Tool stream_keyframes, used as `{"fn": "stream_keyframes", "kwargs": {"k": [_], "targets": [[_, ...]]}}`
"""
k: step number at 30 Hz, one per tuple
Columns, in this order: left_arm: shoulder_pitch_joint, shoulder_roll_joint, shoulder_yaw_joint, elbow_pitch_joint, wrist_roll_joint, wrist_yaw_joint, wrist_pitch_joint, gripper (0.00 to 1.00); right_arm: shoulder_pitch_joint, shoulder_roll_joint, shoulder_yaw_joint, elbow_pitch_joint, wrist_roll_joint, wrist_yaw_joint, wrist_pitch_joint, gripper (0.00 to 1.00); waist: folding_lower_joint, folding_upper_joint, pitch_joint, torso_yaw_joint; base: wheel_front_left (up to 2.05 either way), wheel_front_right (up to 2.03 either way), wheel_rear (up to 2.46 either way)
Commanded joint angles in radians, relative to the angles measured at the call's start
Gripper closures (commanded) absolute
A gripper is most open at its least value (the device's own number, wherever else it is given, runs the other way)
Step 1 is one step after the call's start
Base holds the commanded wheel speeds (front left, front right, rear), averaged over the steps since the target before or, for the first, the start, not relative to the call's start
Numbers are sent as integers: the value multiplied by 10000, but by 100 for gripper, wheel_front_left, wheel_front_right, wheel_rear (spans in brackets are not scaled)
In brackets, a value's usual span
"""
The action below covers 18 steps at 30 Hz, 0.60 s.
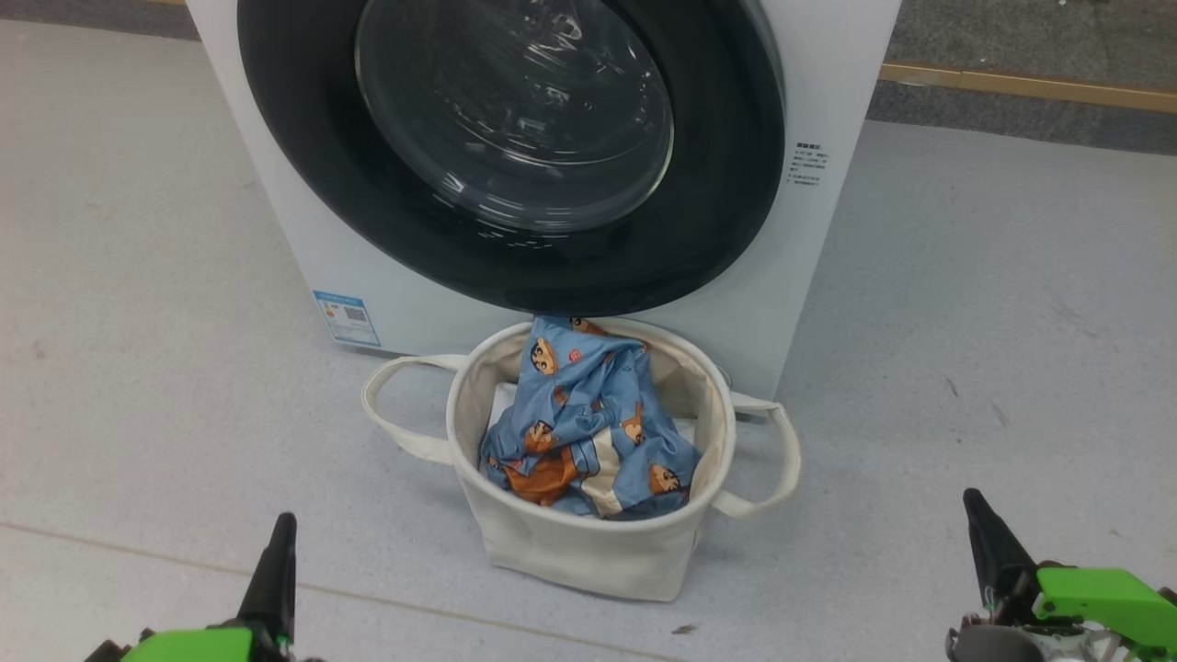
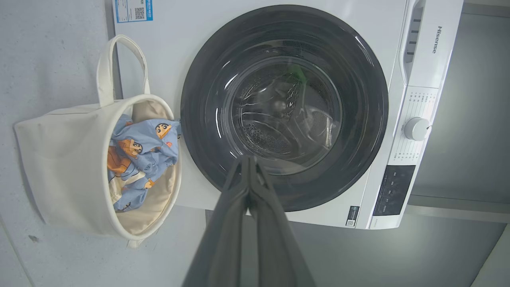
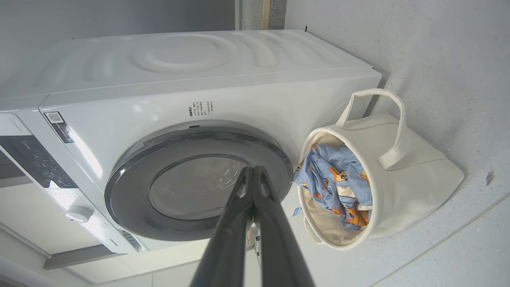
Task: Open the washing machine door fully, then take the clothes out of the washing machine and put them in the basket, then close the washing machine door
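Head view: the clothes (image 1: 579, 423) are heaped in the basket (image 1: 588, 552), set below the washing machine door (image 1: 515, 110), seemingly for a short drop. With that door shut, left gripper (image 1: 283, 529) and right gripper (image 1: 977, 510) are parked low, pinched together, empty.

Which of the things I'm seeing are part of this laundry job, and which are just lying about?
Job: washing machine, its closed door, clothes, basket holding them.
Lying about: small brown scrap on the floor, wooden strip beyond the machine.
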Motion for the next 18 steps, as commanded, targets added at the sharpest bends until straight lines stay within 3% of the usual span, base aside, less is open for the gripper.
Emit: {"fn": "stream_keyframes", "kwargs": {"k": [1, 18], "targets": [[-483, 177, 351, -376, -66, -69, 36, 100, -472, -129, 166, -285, 84, 0, 92, 100, 0, -1, 1, 0, 0, 0, 0], [-488, 133, 413, -373, -15, -69, 86, 100, -478, -81, 98, -280, 28, 0, 146, 100, 0, -1, 1, 0, 0, 0, 0]]}}
